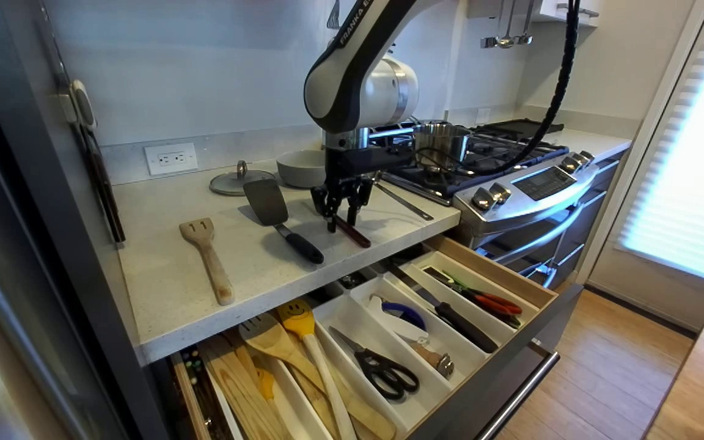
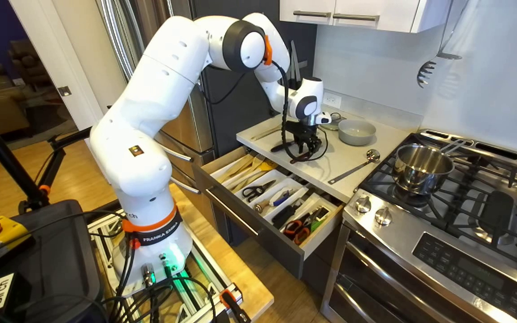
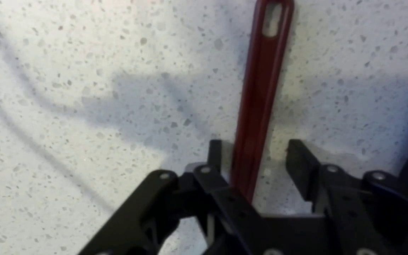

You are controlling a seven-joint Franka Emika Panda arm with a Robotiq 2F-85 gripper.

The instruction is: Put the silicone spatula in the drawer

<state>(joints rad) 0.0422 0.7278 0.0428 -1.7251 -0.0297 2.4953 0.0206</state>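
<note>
Straddling the silicone spatula [image 3: 260,99], my pincer [image 3: 254,154] stands parted, a gap on each side of the handle, presumably aligned for a crosswise grip. The spatula rests on the counter [image 1: 159,269]; I judge the drawer [image 2: 272,240] extended to receive it. Handle: dark red, smooth, grooved, end-slotted. Counter surface: speckled, stone-like.

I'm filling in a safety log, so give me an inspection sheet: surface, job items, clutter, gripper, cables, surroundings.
Surface: counter, pale and speckled.
Job items: silicone spatula lies there, dark red handle showing, head hard to make out; drawer open, black scissors inside.
Clutter: turner, wooden spatula, bowl, lid, ladle on the counter.
Gripper: fingers open astride the red handle, gap on each side.
Cables: black cable loops down near the gripper.
Surroundings: stove beside the counter, steel pot on top.
</note>
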